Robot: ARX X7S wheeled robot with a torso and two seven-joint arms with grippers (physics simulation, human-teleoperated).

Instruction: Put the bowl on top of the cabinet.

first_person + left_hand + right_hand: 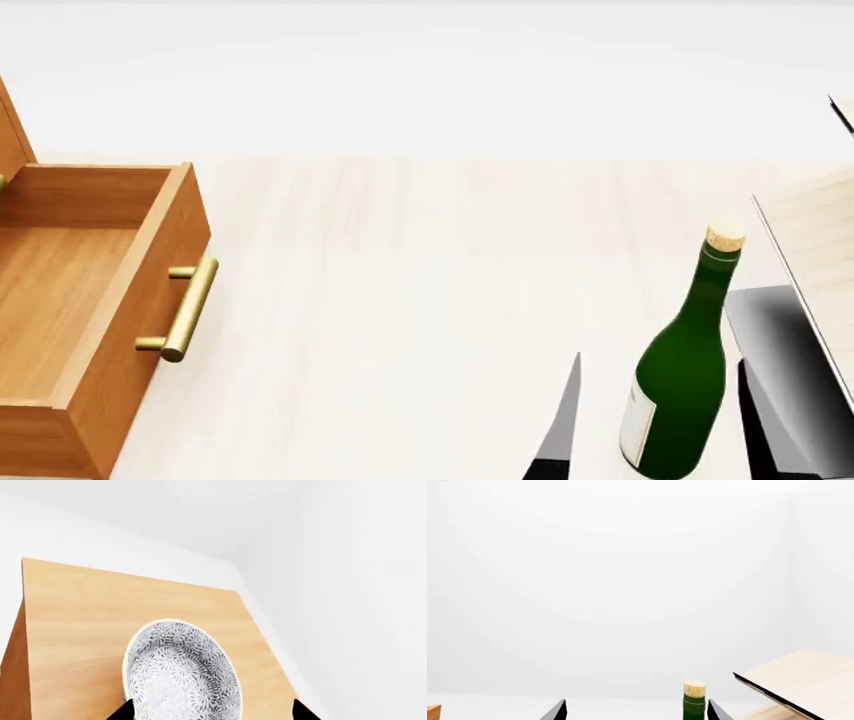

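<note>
Left wrist view: bowl [181, 672] is seen tilted over cabinet [80, 610], its lower rim cut off; whether either gripper's jaws clamp cannot be told.

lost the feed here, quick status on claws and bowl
Left claw open around bowl, over cabinet top. Right claw open, empty, near green bottle. Nothing in the way.
</note>
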